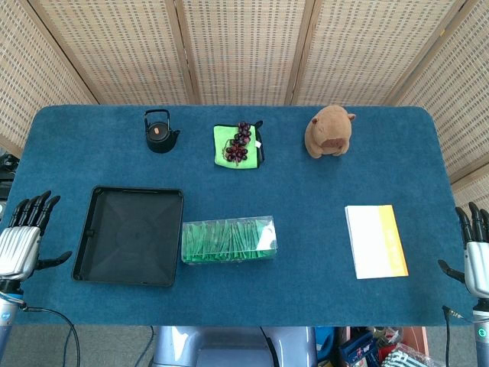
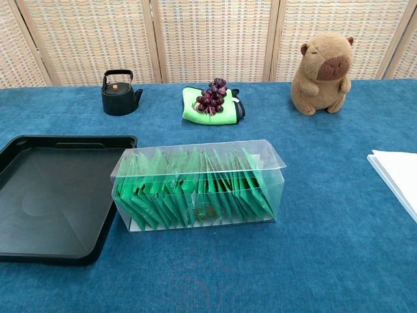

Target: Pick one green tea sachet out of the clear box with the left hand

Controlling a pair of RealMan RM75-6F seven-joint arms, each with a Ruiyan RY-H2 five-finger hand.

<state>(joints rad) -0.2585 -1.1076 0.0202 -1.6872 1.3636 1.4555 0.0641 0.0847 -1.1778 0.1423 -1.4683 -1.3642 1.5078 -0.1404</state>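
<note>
Left robot hand (image 1: 21, 241) released beside black tray (image 1: 130, 235), tray just left of clear box (image 1: 228, 240), right robot hand (image 1: 475, 256) released

A blue tabletop (image 1: 306, 229) holds a black tray (image 1: 130, 235) at nine o'clock, a black teapot (image 1: 160, 132) at eleven, purple grapes (image 1: 239, 142) on a green cloth (image 1: 226, 141) at twelve, a brown capybara plush (image 1: 330, 131) at one, and a white-and-yellow booklet (image 1: 375, 240) at four.
</note>
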